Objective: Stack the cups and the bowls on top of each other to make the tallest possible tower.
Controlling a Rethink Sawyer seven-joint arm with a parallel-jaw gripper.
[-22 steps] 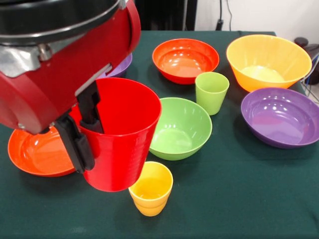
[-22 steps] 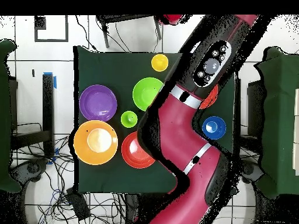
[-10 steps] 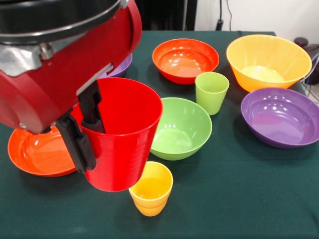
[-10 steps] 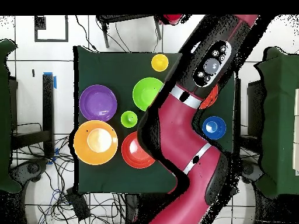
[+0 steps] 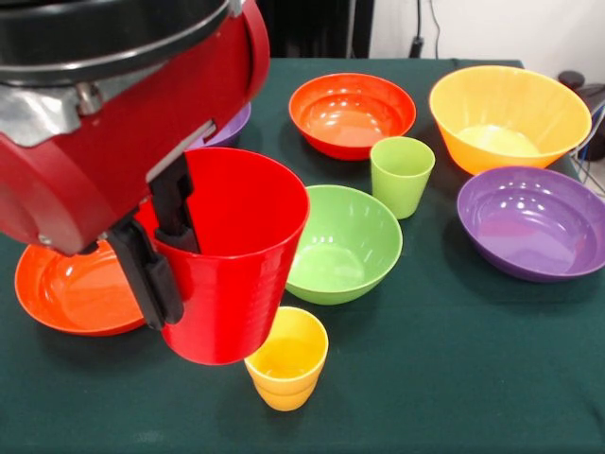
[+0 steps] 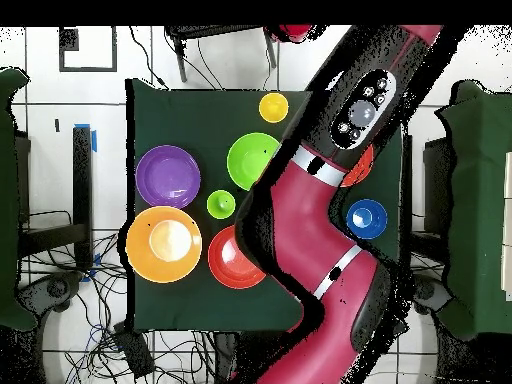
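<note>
Here the tool (image 5: 163, 248), clamping the red cup (image 5: 232, 260), hides a purple bowl (image 5: 227, 125).

Front cam low, close across table (image 5: 454, 378); overhead cam straight down, far; both share table.

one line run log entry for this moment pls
phase: carrying | gripper: shut on red cup wall | cup: in air beside yellow cup | tower: not started
</note>
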